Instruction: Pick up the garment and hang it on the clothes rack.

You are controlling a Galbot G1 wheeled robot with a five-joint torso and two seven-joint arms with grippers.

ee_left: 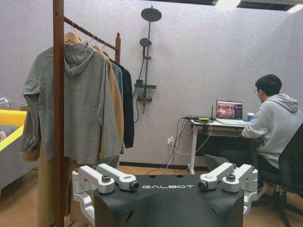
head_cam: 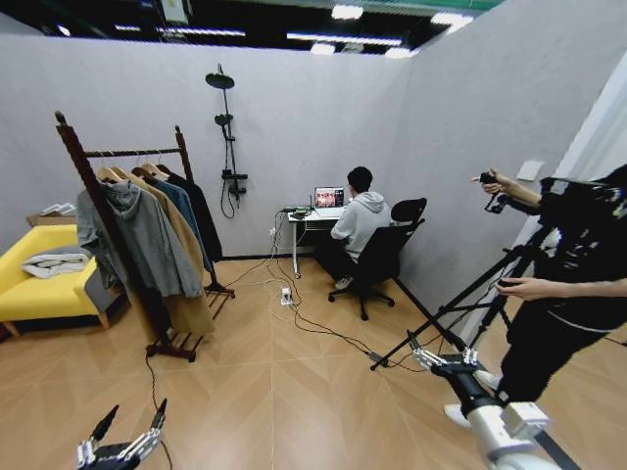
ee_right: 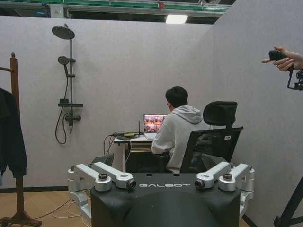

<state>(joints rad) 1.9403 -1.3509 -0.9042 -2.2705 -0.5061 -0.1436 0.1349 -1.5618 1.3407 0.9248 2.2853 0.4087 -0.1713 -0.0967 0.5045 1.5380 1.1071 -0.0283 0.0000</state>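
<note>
Hanging already at the far end of the tall reddish-brown wooden clothes rack (head_cam: 108,211): the long black soft garment (head_cam: 204,215). Hovering low, spread and empty: left gripper (head_cam: 125,433), right gripper (head_cam: 443,358). Looking finished, nothing remaining.

The clothes rack (head_cam: 118,235) is dark reddish-brown wood; on it hang a grey hoodie (head_cam: 137,235), a tan coat (head_cam: 186,240), a blue-teal jacket (head_cam: 181,201) and the plain black garment (head_cam: 204,217) (no pattern). At nine o'clock, a yellow sofa (head_cam: 29,289).
</note>
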